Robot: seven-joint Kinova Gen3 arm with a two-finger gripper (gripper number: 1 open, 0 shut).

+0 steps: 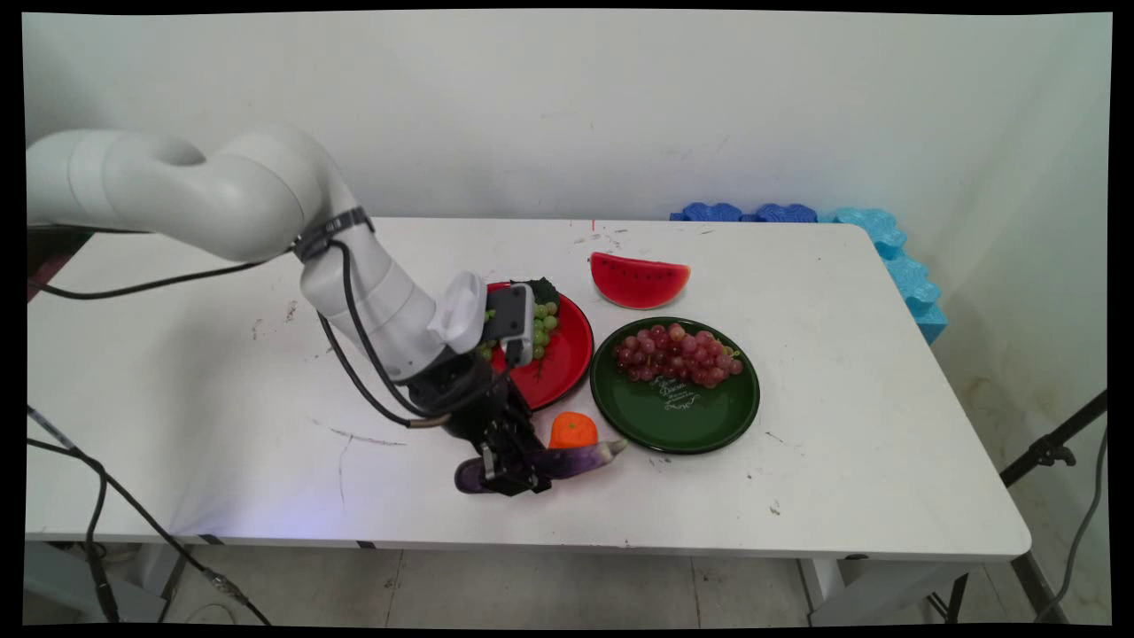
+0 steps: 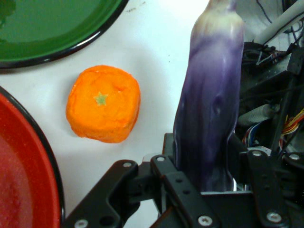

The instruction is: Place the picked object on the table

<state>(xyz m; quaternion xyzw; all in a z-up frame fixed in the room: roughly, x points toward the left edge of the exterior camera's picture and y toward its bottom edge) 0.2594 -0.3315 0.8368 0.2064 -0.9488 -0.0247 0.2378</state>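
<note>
Main view | hand (image 1: 512, 471) grips eggplant (image 1: 580, 458) | green plate (image 1: 700, 416) lettering unreadable

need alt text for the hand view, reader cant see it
Seen from the hand camera, the black gripper is closed around a purple eggplant held above the white table. An orange sits beside it, between the rim of a green plate and the edge of a red plate.
</note>
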